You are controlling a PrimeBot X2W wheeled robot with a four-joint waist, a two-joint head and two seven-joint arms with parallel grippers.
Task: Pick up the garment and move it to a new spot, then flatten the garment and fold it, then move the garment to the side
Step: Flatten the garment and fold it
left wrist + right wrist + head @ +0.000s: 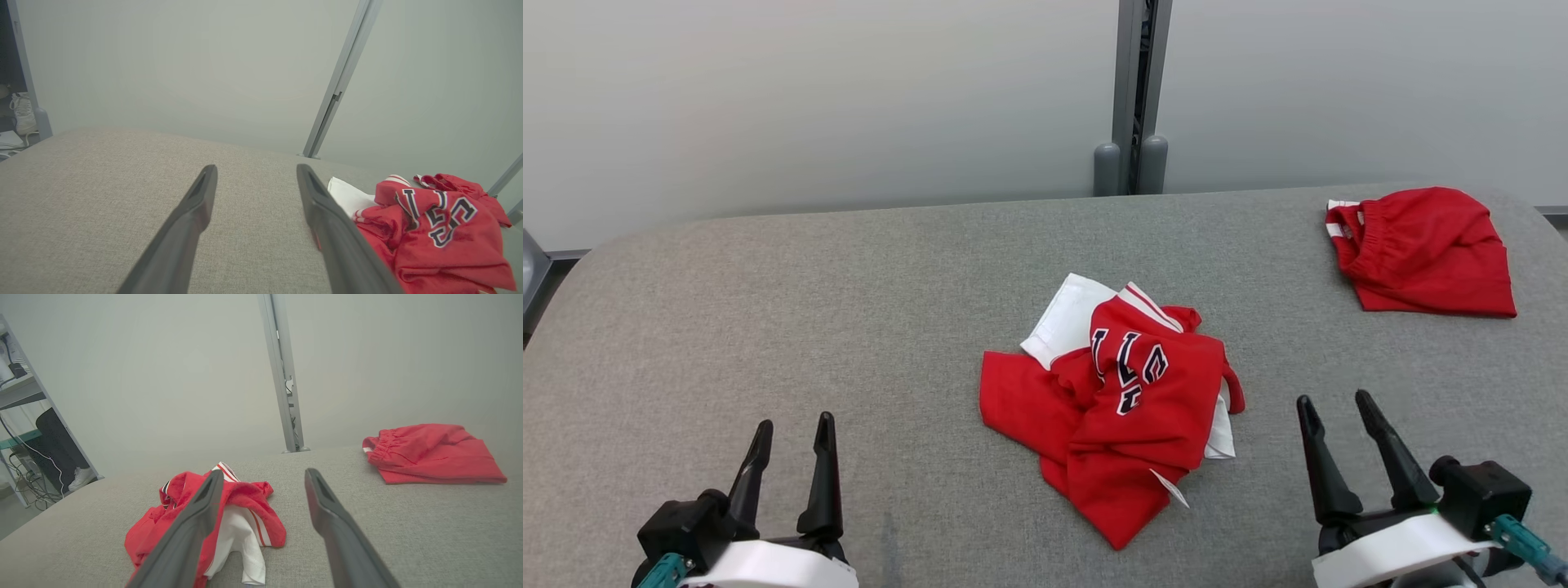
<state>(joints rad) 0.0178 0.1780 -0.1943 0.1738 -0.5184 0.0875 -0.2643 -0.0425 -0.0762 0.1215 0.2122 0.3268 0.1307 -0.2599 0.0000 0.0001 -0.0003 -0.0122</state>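
A crumpled red jersey (1119, 408) — white lining and dark lettering showing — lies heaped at the middle of the grey surface (768, 310). The left gripper (795, 421) and right gripper (1334, 398) sit near the front edge on either side of it, both spread wide and empty. Folded red shorts (1429, 253) rest at the far right.

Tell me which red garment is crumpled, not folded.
The lettered garment in the middle, bunched up with white fabric showing. The plain red shorts at the far right lie flat and folded.
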